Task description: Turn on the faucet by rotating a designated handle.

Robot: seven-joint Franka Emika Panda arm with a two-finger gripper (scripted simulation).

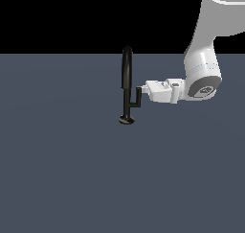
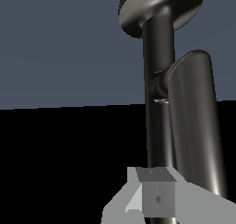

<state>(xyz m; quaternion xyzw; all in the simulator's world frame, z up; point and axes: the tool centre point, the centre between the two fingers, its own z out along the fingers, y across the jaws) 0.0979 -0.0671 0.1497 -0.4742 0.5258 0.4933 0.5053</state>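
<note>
So the hand point(image 1: 142, 89) was reaching in sideways, level with the surface point(image 1: 67, 169), and its tip was right up against the upturned end of the handle point(image 1: 137, 99). Honestly I couldn't tell if the fingers were apart or clamped on it, since the exterior view was too small there and the wrist view only showed one grey finger block point(image 2: 154, 197) sitting just beside the handle point(image 2: 193, 126). The faucet point(image 1: 127, 83) stood upright on the surface, long axis vertical, arched top up, little round base at the bottom. The handle branched off the stem toward the hand, a short bar running level, then a tip turned straight up parallel to the stem. Progress-wise I'd say the approach was basically done, contact made or very nearly. The actual rotating looked like it was all left to do, nothing showed it swung round yet.
</note>
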